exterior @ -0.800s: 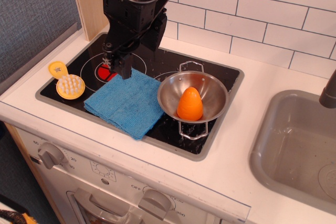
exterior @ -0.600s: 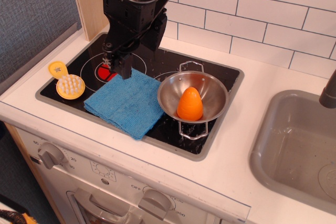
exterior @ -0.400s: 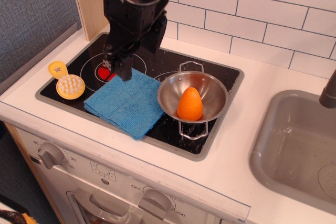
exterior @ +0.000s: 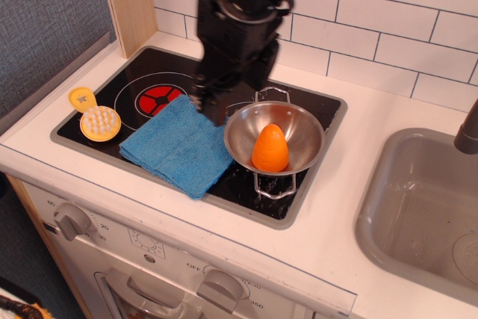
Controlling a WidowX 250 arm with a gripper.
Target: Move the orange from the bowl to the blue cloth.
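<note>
The orange (exterior: 270,148), a smooth bright-orange egg-shaped toy, stands upright in the shiny steel bowl (exterior: 302,127) on the right side of the black hob. The blue cloth (exterior: 175,145) lies folded on the hob just left of the bowl. My black gripper (exterior: 212,107) hangs above the cloth's right edge, close to the bowl's left rim and left of the orange. It is motion-blurred, and I cannot tell whether its jaws are open or shut. It holds nothing that I can see.
A yellow-orange scrub brush (exterior: 97,118) with white bristles lies at the hob's left edge. A red burner mark (exterior: 158,98) shows behind the cloth. A grey sink (exterior: 426,207) is at the right. A tiled wall stands behind, a wooden panel at back left.
My gripper and arm have swung to the right, from over the red burner and the cloth's back left corner to the cloth's right edge beside the bowl. The orange, bowl and cloth have not moved.
</note>
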